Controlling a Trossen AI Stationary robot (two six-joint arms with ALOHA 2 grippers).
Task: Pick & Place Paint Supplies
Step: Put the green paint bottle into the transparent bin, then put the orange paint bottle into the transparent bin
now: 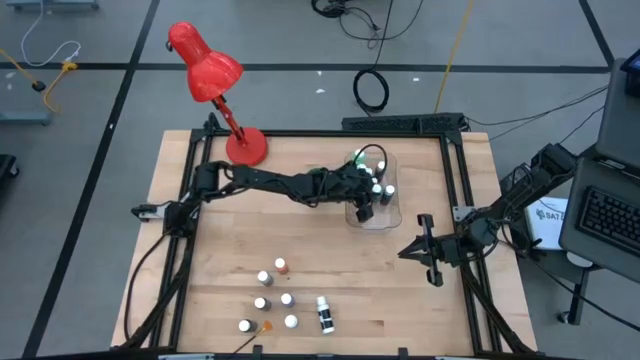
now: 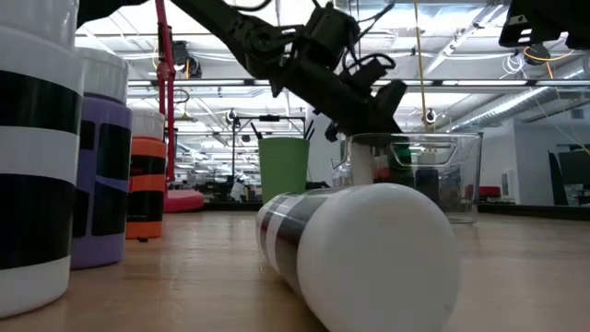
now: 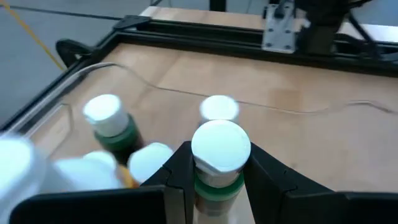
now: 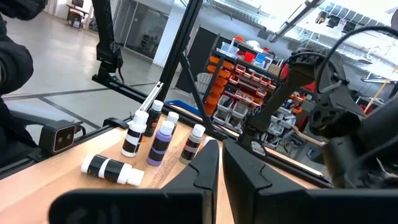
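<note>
A green-banded paint bottle (image 3: 219, 163) sits clamped in the left pincer (image 3: 214, 171) over the clear bin (image 1: 392, 215); placing underway, and next I judge a lowering and release among the bottles beside it.

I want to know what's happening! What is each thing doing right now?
left gripper: over the clear bin, shut on a green-banded bottle
right gripper: shut, empty, waiting at the table's right
black-and-white bottle: lying on its side
orange-banded bottle: standing upright
</note>
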